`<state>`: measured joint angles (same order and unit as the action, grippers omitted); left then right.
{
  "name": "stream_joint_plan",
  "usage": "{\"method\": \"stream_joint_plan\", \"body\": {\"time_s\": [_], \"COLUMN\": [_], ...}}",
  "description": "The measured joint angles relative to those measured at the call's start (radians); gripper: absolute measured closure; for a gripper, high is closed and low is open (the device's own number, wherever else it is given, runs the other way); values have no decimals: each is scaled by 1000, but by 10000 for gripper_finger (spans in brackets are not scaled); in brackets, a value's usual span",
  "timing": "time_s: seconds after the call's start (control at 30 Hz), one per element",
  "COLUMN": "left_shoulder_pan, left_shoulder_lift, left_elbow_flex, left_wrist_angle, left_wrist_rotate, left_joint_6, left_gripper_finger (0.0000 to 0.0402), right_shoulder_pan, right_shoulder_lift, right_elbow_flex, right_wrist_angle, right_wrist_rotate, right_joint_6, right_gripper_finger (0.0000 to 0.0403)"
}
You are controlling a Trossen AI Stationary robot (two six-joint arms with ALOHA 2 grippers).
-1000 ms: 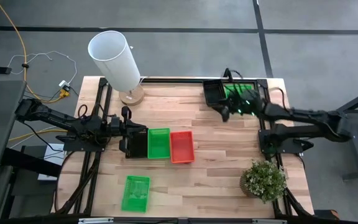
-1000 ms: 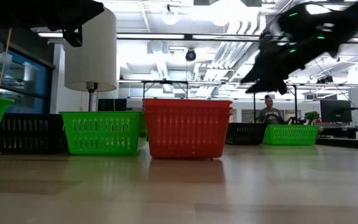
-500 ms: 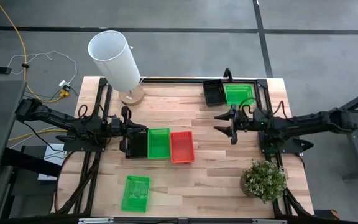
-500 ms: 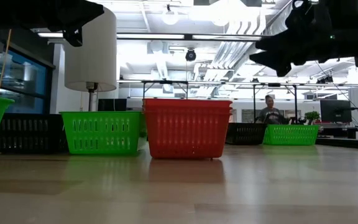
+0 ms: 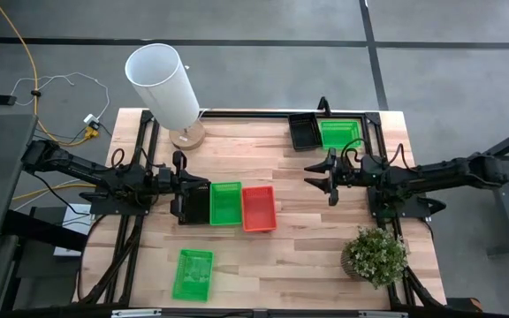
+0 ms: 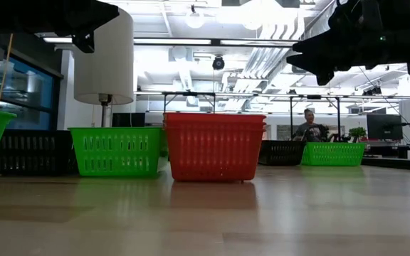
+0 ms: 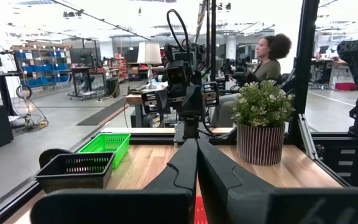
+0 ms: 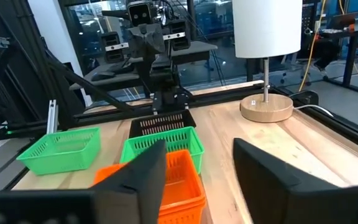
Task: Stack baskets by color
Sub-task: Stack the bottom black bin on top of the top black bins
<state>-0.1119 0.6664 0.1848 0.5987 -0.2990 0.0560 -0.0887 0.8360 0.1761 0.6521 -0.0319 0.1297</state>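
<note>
A black basket (image 5: 194, 203), a green basket (image 5: 226, 203) and a red basket (image 5: 258, 208) stand side by side left of the table's middle. The red one (image 6: 213, 146) is taller than its neighbours. Another green basket (image 5: 193, 274) sits near the front edge. A black basket (image 5: 304, 131) and a green basket (image 5: 340, 132) stand at the far right. My left gripper (image 5: 203, 187) is shut and hovers over the left black basket. My right gripper (image 5: 310, 173) is open and level, pointing toward the table's left, well above the wood with nothing between its fingers (image 8: 272, 171).
A white lamp (image 5: 164, 87) on a wooden foot stands at the far left corner. A potted plant (image 5: 375, 256) sits at the near right. Bare wood lies between the red basket and my right gripper. A person (image 6: 308, 128) sits in the room beyond the table.
My right gripper has drawn back from above the far-right black and green baskets toward the near edge. It has tipped up from slanting down to level and has then kept still. The far-right green basket shows uncovered now. No basket has moved.
</note>
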Motion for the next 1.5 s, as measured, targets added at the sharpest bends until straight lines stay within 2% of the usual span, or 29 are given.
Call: {"method": "stream_joint_plan", "body": {"time_s": [0.2,0.27,0.4,0.53,0.8,1.0,1.23,1.4,1.5], "left_shoulder_pan": [0,0,0,0,0,0,0,0,0], "left_shoulder_lift": [0,0,0,0,0,0,0,0,0], "left_elbow_flex": [0,0,0,0,0,0,0,4,85], "left_wrist_angle": [0,0,-5,-5,-5,-27,-83,-85,-233], "left_wrist_rotate": [0,0,0,0,0,56,56,47,17], "left_joint_6": [0,0,0,0,20,5,-62,-72,-126], "left_gripper_finger": [401,401,401,401,390,317,219,184,179], "right_shoulder_pan": [0,0,0,0,0,0,0,0,-1], "right_shoulder_lift": [0,0,0,0,0,0,0,0,0], "right_elbow_flex": [0,0,0,0,0,0,1,1,1], "right_wrist_angle": [0,0,0,2,3,3,3,3,3], "right_wrist_rotate": [-7,-7,-11,-29,-31,-31,-31,-31,-31], "right_joint_6": [1,1,27,27,34,30,28,28,27], "right_gripper_finger": [366,393,383,399,401,402,403,403,403]}}
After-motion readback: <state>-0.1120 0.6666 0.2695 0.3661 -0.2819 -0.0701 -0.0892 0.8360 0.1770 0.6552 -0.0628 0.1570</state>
